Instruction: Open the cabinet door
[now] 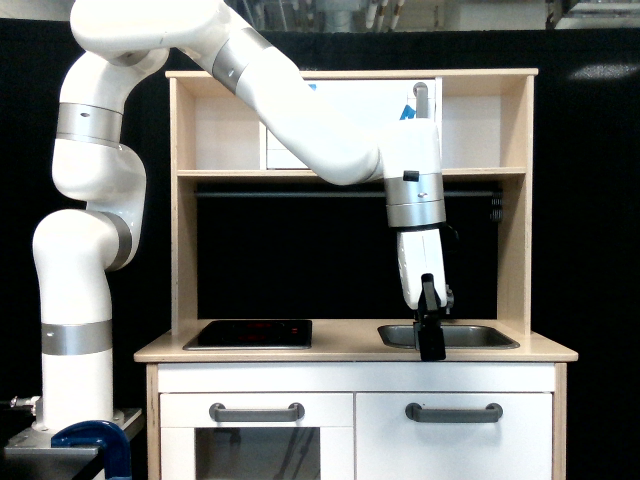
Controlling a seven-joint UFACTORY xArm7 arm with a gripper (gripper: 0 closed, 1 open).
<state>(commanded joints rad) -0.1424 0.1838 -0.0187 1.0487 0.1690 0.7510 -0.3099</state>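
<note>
Fingers (431,345) pointed down, edge-on, gap impossible to tell, holding nothing visible; poised above door (455,435), lower right, shut. Handle (454,411) horizontal, directly below fingers, apart. Behind: sink (490,338).

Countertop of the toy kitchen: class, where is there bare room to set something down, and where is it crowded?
Free: the wood strip between the hob and the sink, and the countertop edge on the exterior view's left of the hob. Crowded: the sink, where the gripper hangs in front of the faucet.
</note>
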